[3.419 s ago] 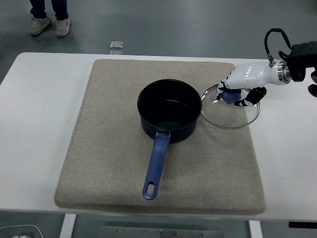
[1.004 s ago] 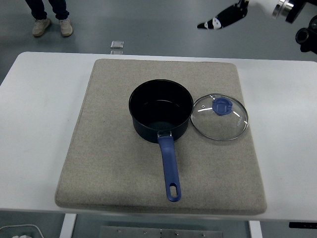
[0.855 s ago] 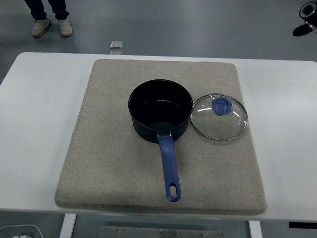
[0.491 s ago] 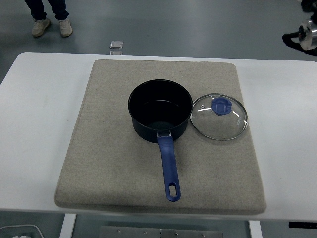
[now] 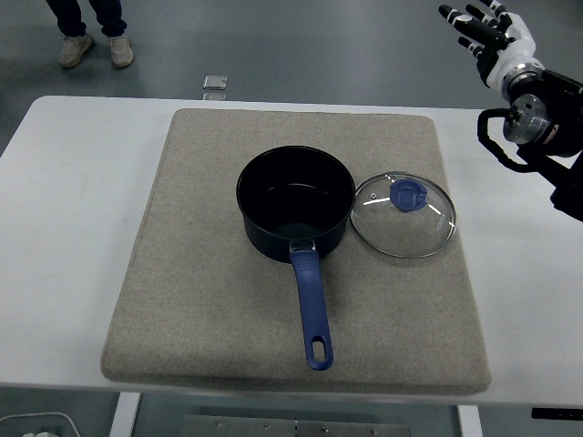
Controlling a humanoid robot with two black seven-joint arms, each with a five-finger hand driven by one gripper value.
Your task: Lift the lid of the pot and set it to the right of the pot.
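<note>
Nearest, white table with its near edge along the bottom, big grey mat on it. Dark pot sits open, mid-mat, blue handle running toward the near edge, slightly right. Glass lid lies flat on the mat immediately right of the pot, rim just beside the pot wall, contact unclear; blue knob up. Lid all on the mat, near its right edge. Nothing gripping pot or lid.

Farther, right hand is up at top right, well apart from the lid, raised beyond the table's far right corner, fingers spread apart, holding nothing. Black wrist and arm run down to the right edge.

Beyond the table, grey floor with a small square object, and a person's legs and shoes at top left.
</note>
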